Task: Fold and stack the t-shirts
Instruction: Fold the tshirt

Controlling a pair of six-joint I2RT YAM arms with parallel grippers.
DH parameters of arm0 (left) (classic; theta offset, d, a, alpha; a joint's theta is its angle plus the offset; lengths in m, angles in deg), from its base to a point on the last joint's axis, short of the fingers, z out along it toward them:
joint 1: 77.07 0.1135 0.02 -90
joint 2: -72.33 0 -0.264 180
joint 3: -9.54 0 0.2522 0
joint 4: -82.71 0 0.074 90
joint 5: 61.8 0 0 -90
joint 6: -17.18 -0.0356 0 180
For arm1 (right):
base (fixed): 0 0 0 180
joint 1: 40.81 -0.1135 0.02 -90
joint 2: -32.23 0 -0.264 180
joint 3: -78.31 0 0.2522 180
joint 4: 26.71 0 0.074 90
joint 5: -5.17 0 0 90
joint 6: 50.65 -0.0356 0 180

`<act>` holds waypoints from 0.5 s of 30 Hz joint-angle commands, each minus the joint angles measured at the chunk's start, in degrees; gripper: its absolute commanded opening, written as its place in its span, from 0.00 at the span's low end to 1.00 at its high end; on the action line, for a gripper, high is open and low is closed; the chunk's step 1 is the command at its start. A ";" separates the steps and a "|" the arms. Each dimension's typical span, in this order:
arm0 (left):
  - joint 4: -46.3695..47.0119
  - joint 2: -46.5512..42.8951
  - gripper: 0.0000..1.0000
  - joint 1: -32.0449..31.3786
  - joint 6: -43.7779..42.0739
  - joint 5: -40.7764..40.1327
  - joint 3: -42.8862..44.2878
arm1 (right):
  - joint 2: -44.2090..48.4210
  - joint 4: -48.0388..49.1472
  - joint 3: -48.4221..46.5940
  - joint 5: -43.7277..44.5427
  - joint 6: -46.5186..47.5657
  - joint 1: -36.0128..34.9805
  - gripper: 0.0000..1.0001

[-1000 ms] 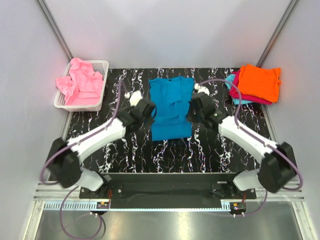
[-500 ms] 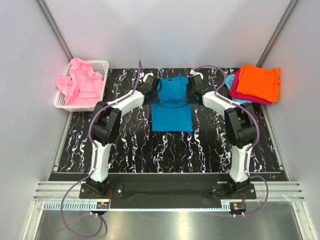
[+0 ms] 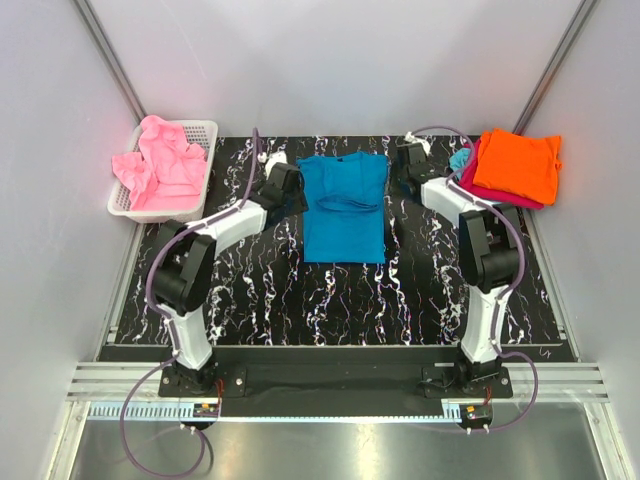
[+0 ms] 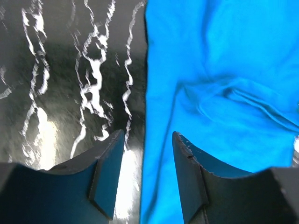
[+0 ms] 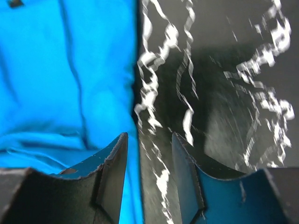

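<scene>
- Left claw [image 4: 147, 140]: released, jaws parted over left edge of teal-blue t-shirt [image 3: 344, 205]; arm stretched far.
- Right claw [image 5: 148, 140]: released, empty, at its right edge.
- Shirt lies flat on bench [image 3: 250, 290].
- Pink t-shirt [image 3: 160, 165] in white basket [image 3: 200, 135] left; orange t-shirt [image 3: 518, 165] tops right stack.

White-and-black arms [image 3: 236, 218], purple cables [image 3: 149, 285]

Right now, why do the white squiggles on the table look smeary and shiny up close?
Left wrist view: the table veins are streaked by blur, with bright glare by the fingers. Right wrist view: veins smeared too, the shirt soft. Top view: sharp and evenly lit.
</scene>
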 commanded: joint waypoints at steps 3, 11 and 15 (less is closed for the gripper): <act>4.35 -8.67 0.48 -0.31 4.19 10.67 -10.09 | 10.16 -0.40 9.54 -3.93 -3.09 -0.12 0.49; 2.00 -7.74 0.29 -1.80 1.73 16.85 -8.64 | 13.87 0.91 14.83 -16.26 -1.95 -1.35 0.36; -3.46 -1.41 0.08 -1.80 1.73 17.20 1.36 | 10.64 0.30 11.23 -20.73 -3.36 -1.35 0.30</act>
